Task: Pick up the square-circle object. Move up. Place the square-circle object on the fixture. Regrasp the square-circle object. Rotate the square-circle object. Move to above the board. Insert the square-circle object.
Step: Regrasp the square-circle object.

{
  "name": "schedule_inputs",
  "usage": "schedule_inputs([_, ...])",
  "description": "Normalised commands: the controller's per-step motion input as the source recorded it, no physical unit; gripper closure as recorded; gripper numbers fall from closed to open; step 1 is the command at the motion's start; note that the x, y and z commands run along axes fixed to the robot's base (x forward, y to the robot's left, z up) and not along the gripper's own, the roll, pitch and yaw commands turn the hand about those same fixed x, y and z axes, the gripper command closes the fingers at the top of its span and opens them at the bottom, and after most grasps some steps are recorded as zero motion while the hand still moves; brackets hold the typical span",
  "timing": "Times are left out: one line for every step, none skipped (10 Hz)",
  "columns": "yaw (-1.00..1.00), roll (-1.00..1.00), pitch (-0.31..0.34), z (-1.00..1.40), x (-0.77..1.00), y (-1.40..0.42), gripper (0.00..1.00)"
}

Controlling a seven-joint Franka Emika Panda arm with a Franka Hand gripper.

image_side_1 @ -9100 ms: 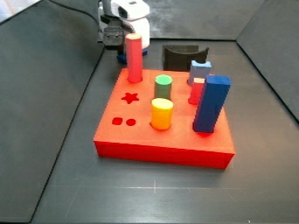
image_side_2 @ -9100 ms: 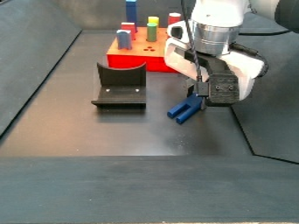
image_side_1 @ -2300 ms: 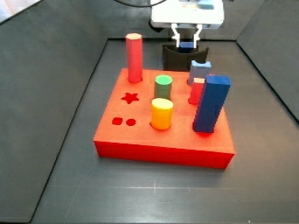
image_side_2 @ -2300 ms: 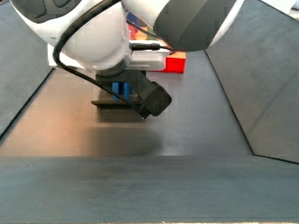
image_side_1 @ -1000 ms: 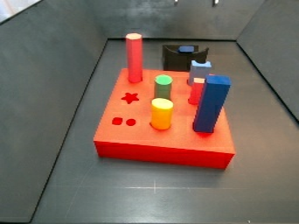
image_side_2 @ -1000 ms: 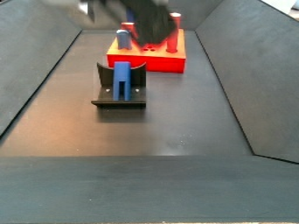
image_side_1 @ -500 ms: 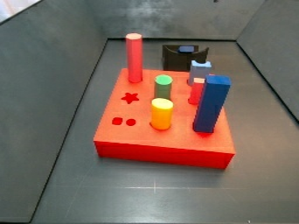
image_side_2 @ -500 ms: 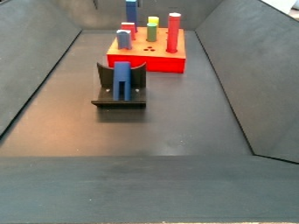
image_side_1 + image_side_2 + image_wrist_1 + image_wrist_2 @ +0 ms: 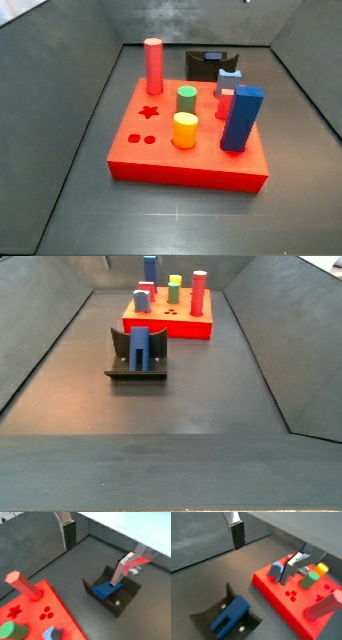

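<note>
We see the small dark-blue blocky plastic peg, the square-circle object, resting in the fixture, a small black L-shaped bracket on a base plate that stands on the dark worktop. In a side view the peg lies in the fixture's curved cradle; in both wrist views it lies in the notch, touching the black bracket and nothing else. The large flat red board, with its star and round holes and its red, green, yellow and blue upright pegs, sits just beside the fixture. The gripper hangs above, out of both side views; in a wrist view its two flat silver fingers stand well apart with only open air between them, so the jaws are released and hold nothing. We judge that the pick-up, the lift and the placing on the fixture are done. Regrasping, rotating, moving above the board and inserting are left.
</note>
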Motion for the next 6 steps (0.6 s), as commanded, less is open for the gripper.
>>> schedule_inputs([0.03,1.00,0.006,0.01,-0.04,-0.02,0.00])
schedule_inputs([0.03,1.00,-0.002,0.01,-0.04,-0.02,0.00])
schedule_inputs([0.03,1.00,-0.009,0.01,-0.03,-0.02,0.00])
schedule_inputs([0.03,1.00,-0.010,0.01,-0.03,-0.02,0.00])
schedule_inputs([0.03,1.00,-0.009,0.01,-0.03,-0.02,0.00])
schedule_inputs([0.03,1.00,-0.006,0.01,-0.02,-0.02,0.00])
